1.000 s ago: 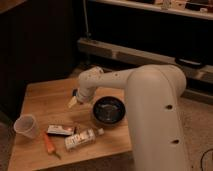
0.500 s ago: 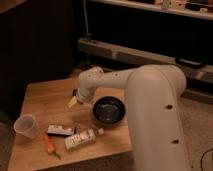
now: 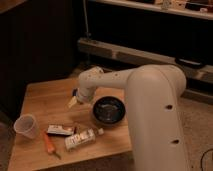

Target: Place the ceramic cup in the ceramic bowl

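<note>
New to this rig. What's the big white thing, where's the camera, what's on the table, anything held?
The white shape is the robot's one arm, reaching over a wooden table. Its gripper hangs beside the black ceramic bowl. One camera looks down past the arm; its mount isn't known. Also on the table: the pale ceramic cup near the picture's lower left, a small packet, an orange carrot-like item, a clear bottle on its side. The cup stands apart from the gripper, not held.
</note>
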Motion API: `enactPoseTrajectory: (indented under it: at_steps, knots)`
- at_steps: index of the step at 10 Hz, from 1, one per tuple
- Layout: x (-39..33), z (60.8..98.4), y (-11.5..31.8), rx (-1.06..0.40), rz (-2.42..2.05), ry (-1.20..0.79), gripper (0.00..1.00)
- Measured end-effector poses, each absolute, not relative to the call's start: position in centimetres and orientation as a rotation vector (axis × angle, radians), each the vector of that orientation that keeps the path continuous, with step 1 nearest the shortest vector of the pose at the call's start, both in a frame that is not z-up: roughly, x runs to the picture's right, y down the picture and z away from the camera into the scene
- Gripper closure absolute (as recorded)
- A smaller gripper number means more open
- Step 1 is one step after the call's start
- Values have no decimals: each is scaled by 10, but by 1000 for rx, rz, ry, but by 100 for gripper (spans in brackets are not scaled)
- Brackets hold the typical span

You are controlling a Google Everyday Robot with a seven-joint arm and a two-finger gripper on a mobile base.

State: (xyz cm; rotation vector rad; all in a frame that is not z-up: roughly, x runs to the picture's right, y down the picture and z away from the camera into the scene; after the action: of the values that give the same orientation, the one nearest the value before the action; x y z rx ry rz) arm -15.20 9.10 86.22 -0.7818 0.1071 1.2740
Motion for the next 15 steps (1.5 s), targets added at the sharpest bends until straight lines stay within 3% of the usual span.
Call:
enactPoseTrajectory:
  at_steps: [3, 8, 11, 15]
  knots:
    - [-151, 847, 79, -731, 1257, 87, 20]
    - [-191, 758, 32, -668, 1120, 24, 20]
    - [-254, 713, 50, -670, 967, -17, 20]
    - [-317, 724, 88, -693, 856, -15, 20]
